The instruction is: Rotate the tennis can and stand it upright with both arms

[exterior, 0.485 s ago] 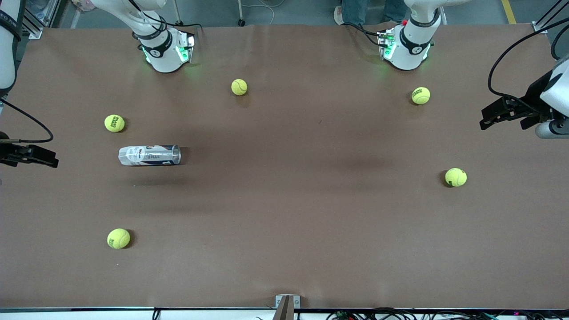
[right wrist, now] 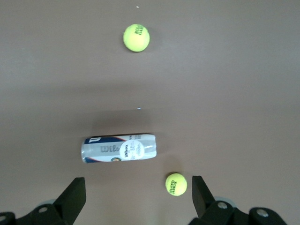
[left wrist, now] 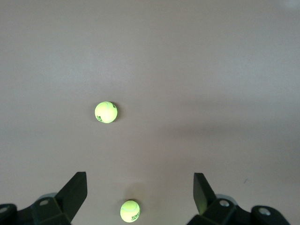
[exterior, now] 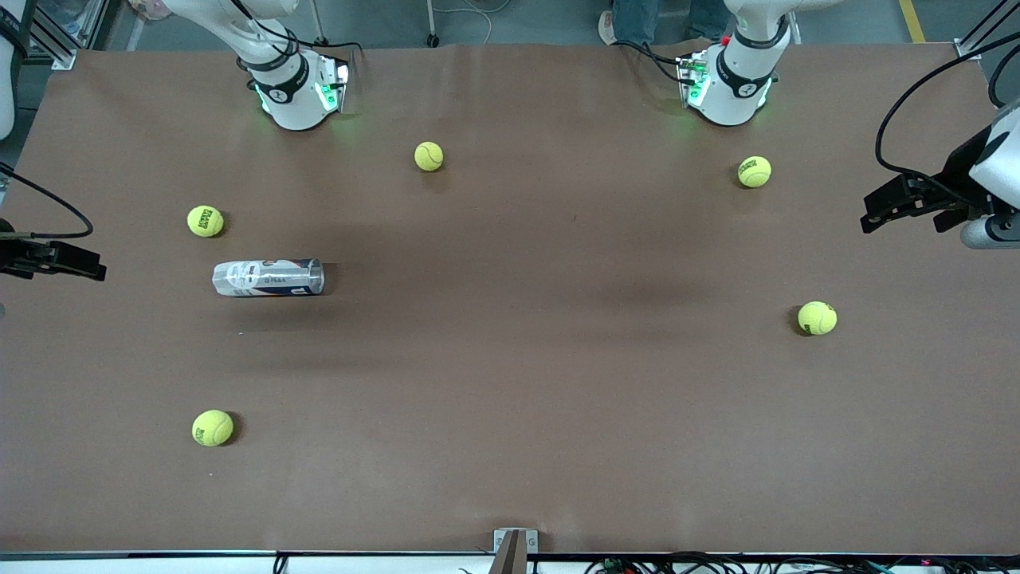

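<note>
At the right arm's end of the tabletop (exterior: pixel 510 383), the right tool (exterior: pixel 56 261) is held in the air with its jaws spread as wide as they go and nothing between them. Beneath and ahead of it, in its wrist view, the can (exterior: pixel 268 277) is seen lying on its side, well apart from the tool and touched by nothing. One ball (exterior: pixel 205 221) lies just beside the can, closer to the bases; another ball (exterior: pixel 212 427) lies well apart from it, nearer the front camera.

The can is judged light, stiff but thin-walled, and smooth, so it may roll or slip and could dent under a hard squeeze. No balls can be seen inside it, so it is probably empty. It is best taken across its round body near one end, with the second tool steadying the other end while it is tipped upright.

Three more balls are scattered toward the left arm's end. Over that end the left tool (exterior: pixel 908 203) hangs, likewise fully spread and empty, with two balls below it in its wrist view. It is far from the can.
</note>
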